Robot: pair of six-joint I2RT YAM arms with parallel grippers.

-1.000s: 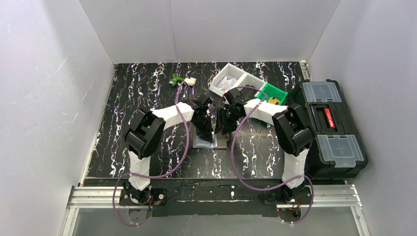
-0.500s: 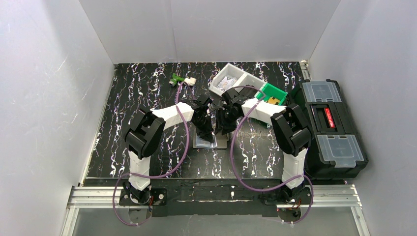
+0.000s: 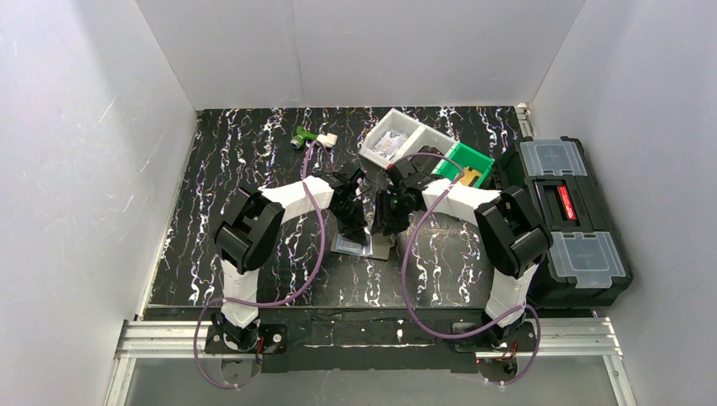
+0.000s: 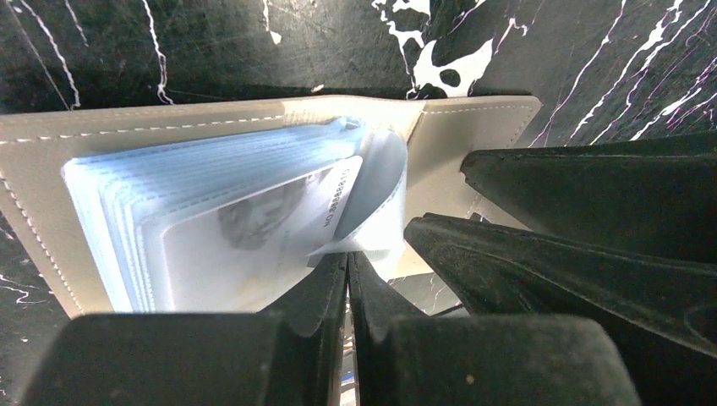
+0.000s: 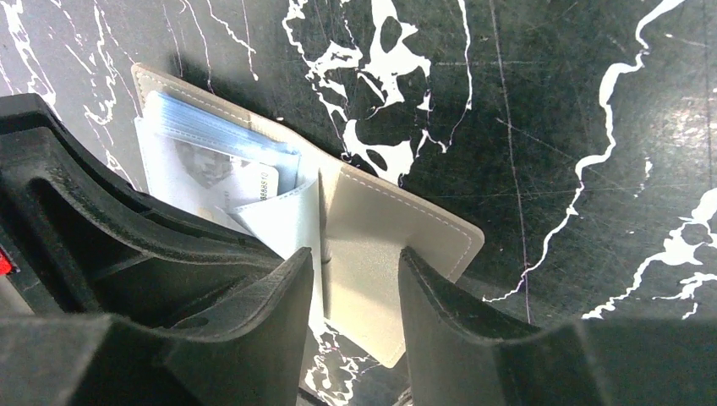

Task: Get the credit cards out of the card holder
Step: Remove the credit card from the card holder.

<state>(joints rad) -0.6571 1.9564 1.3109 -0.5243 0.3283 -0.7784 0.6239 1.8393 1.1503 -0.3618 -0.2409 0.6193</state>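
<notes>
The left gripper (image 4: 347,269) is clenched on a clear sleeve (image 4: 382,190) of the open card holder (image 4: 38,169) lying beneath it. The right gripper (image 5: 345,283) is released, its jaws astride the holder's bare flap. A credit card (image 4: 245,237) sits sleeved.

From here the only print I can pick out is 1 short row of dark digits along the edge of the pale card (image 4: 245,245) in the top sleeve of the card holder (image 4: 473,127). It seems to begin 8686, but the rest is too blurred to read. The red label (image 3: 566,204) on the black toolbox (image 3: 583,254) is too small to read.
</notes>
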